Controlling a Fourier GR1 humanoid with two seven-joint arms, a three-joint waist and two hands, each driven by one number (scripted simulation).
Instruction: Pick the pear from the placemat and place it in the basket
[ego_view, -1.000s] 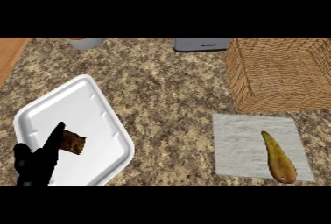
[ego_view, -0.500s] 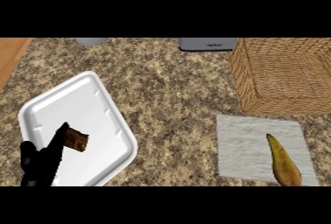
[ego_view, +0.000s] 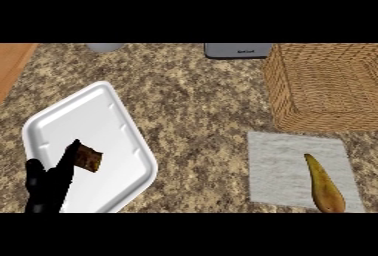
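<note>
A long yellow-brown pear (ego_view: 325, 184) lies on the grey placemat (ego_view: 284, 170) at the lower right of the head view. Behind the mat stands the woven wicker basket (ego_view: 322, 85), open at the top with nothing seen inside. My left hand (ego_view: 48, 184) shows at the lower left over the white tray, fingers straight and pointing up, holding nothing. It is far from the pear. My right hand does not show in the view.
A white tray (ego_view: 96, 125) lies at the left with a small brown piece of food (ego_view: 88, 157) on it. A grey appliance (ego_view: 238, 50) and a grey cup (ego_view: 105, 47) stand at the counter's back edge. A wooden strip (ego_view: 13, 62) runs along the far left.
The whole view has shifted slightly: basket, placemat and tray sit a little further right in the picture. The left hand has stayed at about the same height.
</note>
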